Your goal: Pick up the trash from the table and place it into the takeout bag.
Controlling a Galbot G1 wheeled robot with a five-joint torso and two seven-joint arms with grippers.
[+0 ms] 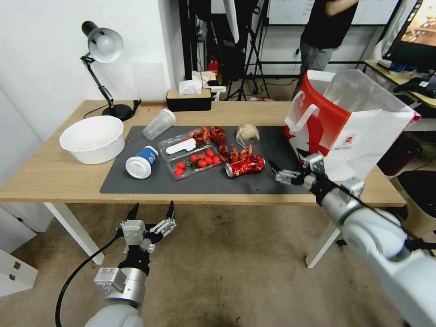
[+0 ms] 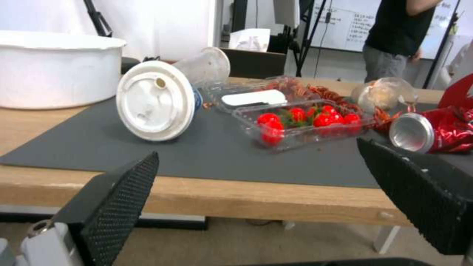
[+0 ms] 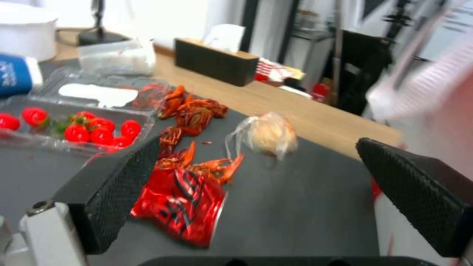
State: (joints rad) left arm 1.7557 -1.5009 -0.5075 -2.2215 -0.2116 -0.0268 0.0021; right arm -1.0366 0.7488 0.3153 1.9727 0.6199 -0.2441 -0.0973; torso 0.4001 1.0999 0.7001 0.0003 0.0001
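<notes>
I see my right hand (image 1: 282, 171) spread beside a crushed red can (image 1: 245, 165) on the worktop's (image 1: 54, 175) grey mat (image 1: 204, 181), near the stiff red-and-white paper takeout bag (image 1: 349, 122) and a clear clamshell (image 1: 195, 164) of tomatoes, left hand (image 1: 152, 211) spread below the worktop edge.

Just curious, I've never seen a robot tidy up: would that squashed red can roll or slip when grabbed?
The crushed red can lies on its side, dented, so it probably rolls little. It looks empty, likely light. Its crumpled metal may shift between fingers.
</notes>
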